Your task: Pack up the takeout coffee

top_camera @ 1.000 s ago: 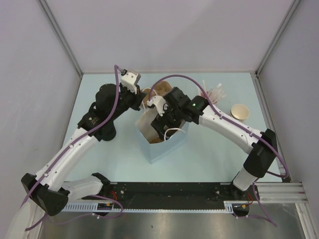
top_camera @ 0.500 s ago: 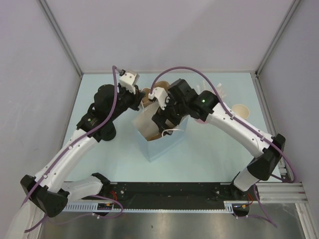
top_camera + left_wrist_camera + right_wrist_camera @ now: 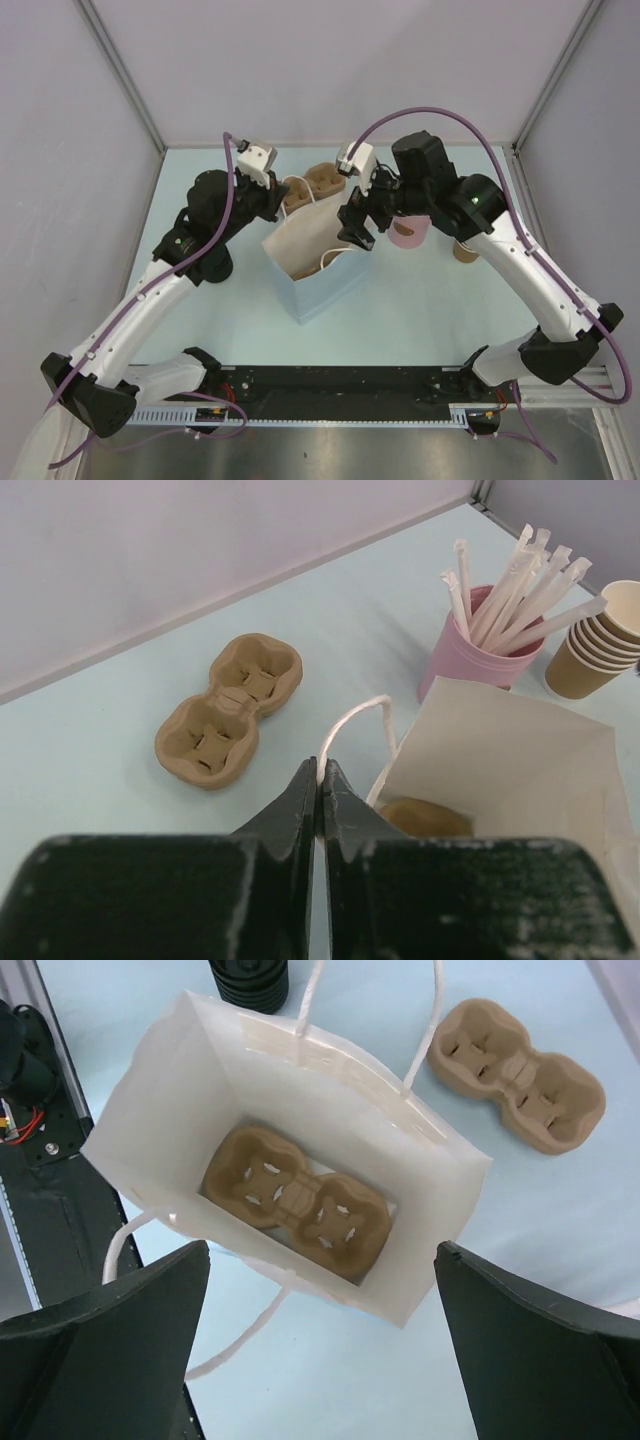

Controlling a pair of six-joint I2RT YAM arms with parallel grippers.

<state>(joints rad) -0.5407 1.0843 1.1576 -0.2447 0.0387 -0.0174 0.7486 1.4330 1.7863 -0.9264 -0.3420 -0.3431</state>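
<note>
A white paper bag (image 3: 318, 268) stands open mid-table, with a tan pulp cup carrier (image 3: 295, 1205) lying flat on its bottom. My left gripper (image 3: 320, 777) is shut on the bag's white cord handle (image 3: 350, 720) at the bag's far left rim; it also shows in the top view (image 3: 277, 200). My right gripper (image 3: 320, 1360) is open and empty above the bag's right rim; it also shows in the top view (image 3: 356, 226). No single tan cup shows. A ribbed black round stack (image 3: 249, 980), seemingly lids, stands to the left of the bag.
A second pulp carrier (image 3: 228, 710) lies on the table behind the bag (image 3: 325, 180). A pink cup of white straws (image 3: 478, 652) and a stack of nested tan cups (image 3: 598, 642) stand to the right. Grey walls enclose the table on three sides.
My right gripper has lifted out of the bag and drawn back to the right, open, leaving the carrier on the bag's bottom. My left gripper has kept hold of the handle.
</note>
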